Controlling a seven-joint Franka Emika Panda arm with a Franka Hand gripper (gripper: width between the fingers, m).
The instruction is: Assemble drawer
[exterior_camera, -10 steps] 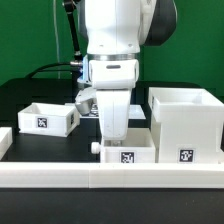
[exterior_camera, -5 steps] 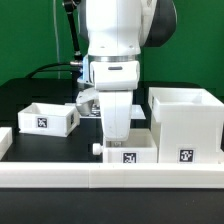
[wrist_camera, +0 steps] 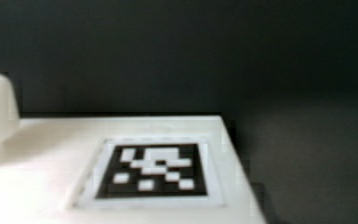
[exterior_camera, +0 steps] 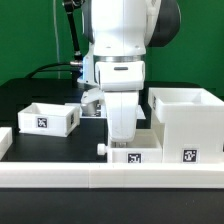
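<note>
Moving with gripper (exterior_camera: 122,137) fingers closed on the small tray (exterior_camera: 135,156), just beside the housing (exterior_camera: 185,122) on the exterior view's left, pinching its far wall. Likely easing it toward the housing: going level and slow, avoiding jamming.

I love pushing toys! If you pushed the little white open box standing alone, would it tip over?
The small white plastic open-top tray would probably slide, not tip: it sits low and wide on the black table. It looks thin-walled and hollow, so likely light. Straight walls suggest it stays stiff.
</note>
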